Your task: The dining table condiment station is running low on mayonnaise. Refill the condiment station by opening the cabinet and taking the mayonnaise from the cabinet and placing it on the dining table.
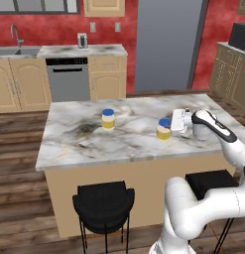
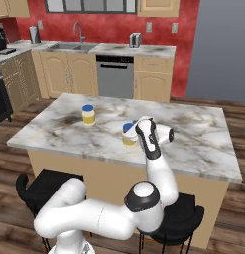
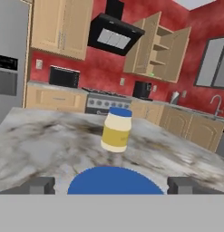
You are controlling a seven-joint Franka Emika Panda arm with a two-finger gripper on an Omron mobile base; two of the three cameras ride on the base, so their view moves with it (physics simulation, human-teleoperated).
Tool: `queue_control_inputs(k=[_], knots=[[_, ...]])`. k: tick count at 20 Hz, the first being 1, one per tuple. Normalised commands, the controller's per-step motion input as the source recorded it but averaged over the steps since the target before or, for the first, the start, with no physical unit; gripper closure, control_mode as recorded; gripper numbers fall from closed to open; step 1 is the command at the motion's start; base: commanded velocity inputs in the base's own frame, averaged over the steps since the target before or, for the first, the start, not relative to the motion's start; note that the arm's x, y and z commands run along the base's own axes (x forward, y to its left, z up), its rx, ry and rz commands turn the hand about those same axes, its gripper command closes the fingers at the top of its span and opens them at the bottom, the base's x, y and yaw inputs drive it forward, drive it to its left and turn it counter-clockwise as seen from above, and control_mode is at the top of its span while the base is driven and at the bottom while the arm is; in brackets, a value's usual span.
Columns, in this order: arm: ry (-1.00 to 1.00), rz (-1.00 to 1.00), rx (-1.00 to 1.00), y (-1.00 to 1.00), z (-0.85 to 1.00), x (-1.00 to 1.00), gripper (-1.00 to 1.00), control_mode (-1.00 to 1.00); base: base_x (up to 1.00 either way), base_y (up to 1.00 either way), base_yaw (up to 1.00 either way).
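Tool [image 1: 174, 120] position: at the right-hand part of the bench [image 1: 69, 149], level with a mayonnaise jar [image 1: 163, 130] that stands upright on the marble top. Its fingers stand wide apart and grip nothing. In the hand view one finger tip [image 3: 38, 185] sits at the left and the other at the right, with the blue lid of the jar [image 3: 114, 180] between them and a clear gap on each side. From the left base view the tool sits just beside the jar on its right; contact between them cannot be confirmed.

A second jar [image 1: 108, 119] of the same kind — pale yellow body, blue lid — stands upright on the bench, well apart from the first and nearer the left end of the top. The same second jar [image 3: 116, 129] appears in the hand view beyond the blue lid, and in the right base view as the jar [image 2: 88, 114] to the left of the one by the tool [image 2: 128, 135].

Wall cabinet [image 3: 161, 47]: both doors stand open, and the inner shelf is exposed. It hangs on the red wall to the right of a black hood [image 3: 114, 31].

Two black stools [image 1: 103, 207] stand against the near side of the bench. Behind the bench, a dishwasher [image 1: 68, 78] sits under a counter — beside a sink [image 1: 15, 50] at the far left.
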Motion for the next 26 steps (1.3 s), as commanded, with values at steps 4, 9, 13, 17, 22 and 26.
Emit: queue_control_inputs(k=[4,9,13,17,22,26], knots=[[0.0,0.0,0.0,-0.16,0.25,0.0,-1.0,-1.0,0.0,0.0,0.0],[0.0,0.0,0.0,-0.01,0.42,-0.18,-1.0,-1.0,0.0,0.0,0.0],[0.0,0.0,-0.01,0.29,0.49,-0.44,-1.0,-1.0,0.0,0.0,0.0],[0.0,-0.04,-0.03,0.48,0.47,-0.69,-1.0,-1.0,0.0,0.0,0.0],[0.0,-0.12,-0.05,0.65,0.45,-0.75,-1.0,-1.0,0.0,0.0,0.0],[0.0,-0.17,-0.07,0.75,0.4,-0.71,-1.0,-1.0,0.0,0.0,0.0]])
